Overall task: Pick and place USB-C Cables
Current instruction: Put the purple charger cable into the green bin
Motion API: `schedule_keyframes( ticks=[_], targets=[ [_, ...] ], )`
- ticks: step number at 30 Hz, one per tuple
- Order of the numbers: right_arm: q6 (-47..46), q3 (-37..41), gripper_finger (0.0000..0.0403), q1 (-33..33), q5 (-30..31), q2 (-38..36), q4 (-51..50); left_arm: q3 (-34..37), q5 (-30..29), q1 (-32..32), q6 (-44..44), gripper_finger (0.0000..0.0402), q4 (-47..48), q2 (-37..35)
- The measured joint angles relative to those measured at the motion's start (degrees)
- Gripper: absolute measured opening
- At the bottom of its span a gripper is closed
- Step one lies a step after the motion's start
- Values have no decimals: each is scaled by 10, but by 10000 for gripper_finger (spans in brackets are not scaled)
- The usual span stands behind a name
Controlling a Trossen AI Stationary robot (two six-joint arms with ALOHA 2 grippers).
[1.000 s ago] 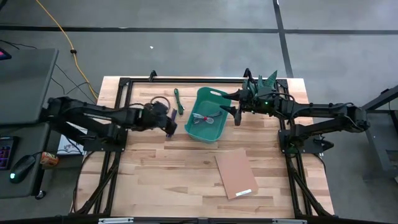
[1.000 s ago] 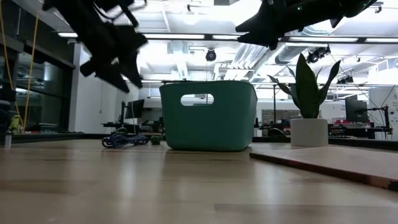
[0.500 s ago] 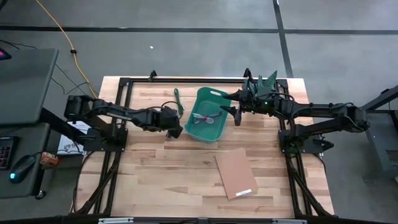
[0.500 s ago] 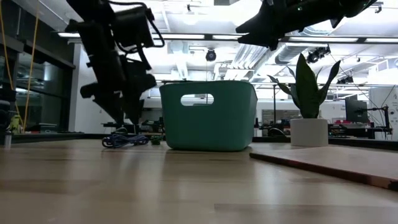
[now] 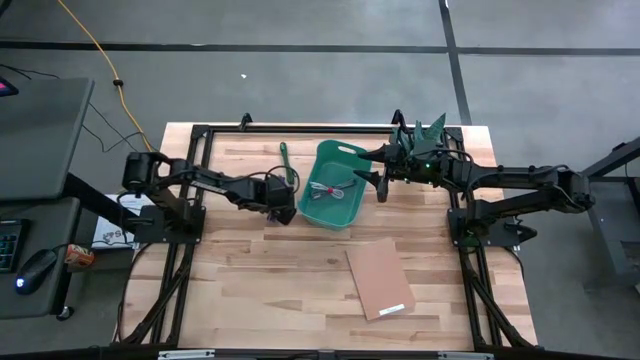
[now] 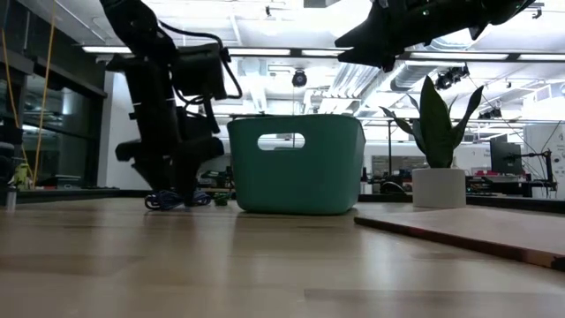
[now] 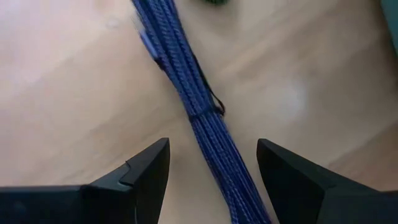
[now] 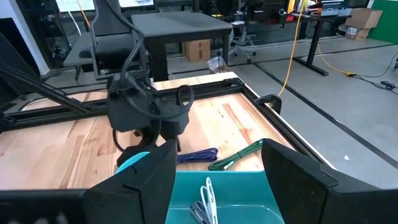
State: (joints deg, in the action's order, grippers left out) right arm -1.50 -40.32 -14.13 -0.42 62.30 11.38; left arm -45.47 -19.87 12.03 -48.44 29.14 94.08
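With its fingers spread wide astride the purple cable (image 7: pixel 198 106) on the table (image 5: pixel 250 280), the left gripper (image 7: pixel 211 171) looks mid-pick; closing and lifting toward the teal bin (image 5: pixel 335 190) seems next, while the right gripper (image 8: pixel 214 168) hangs open over it, empty.

The left arm reaches down to the tabletop (image 6: pixel 265 265) just left of the teal bin (image 6: pixel 297 164); its gripper (image 6: pixel 179 196) sits low over the purple cable (image 6: pixel 165 201); the right arm hangs dark above the bin; a potted plant (image 6: pixel 438 141) stands beyond; a brown cardboard sheet (image 6: pixel 477 231) lies right.
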Motion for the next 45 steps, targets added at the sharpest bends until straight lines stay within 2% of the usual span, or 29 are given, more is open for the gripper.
schedule_keyframes(
  ticks=[7, 11, 15, 24, 29, 35, 40, 43, 45],
  targets=[
    [0, 0, 227, 0, 0, 0, 0, -2, -2, 0, 1, 219, 18, 7],
    [0, 0, 227, 0, 0, 0, 0, -2, -30, 0, 1, 197, 44, 7],
    [0, 0, 227, 0, 0, 0, 0, 0, -44, 4, 5, 151, 53, 8],
    [0, 0, 227, 0, 0, 0, -8, 16, -64, 32, 31, 13, 52, 7],
    [0, 0, 227, 0, 0, 0, -11, 19, -64, 39, 56, 15, 61, -5],
    [-13, 0, 227, 0, 0, 0, -14, 19, -81, 23, 56, 4, 80, -67],
    [-13, 0, 227, 0, 0, 0, -14, 19, -135, 1, 72, 3, 86, -147],
    [-34, 0, 227, 0, 0, 0, -15, 19, -185, -15, 105, 2, 51, -201],
    [-45, 0, 227, 0, 0, 4, -18, 19, -206, -27, 150, 2, -5, -233]
  ],
)
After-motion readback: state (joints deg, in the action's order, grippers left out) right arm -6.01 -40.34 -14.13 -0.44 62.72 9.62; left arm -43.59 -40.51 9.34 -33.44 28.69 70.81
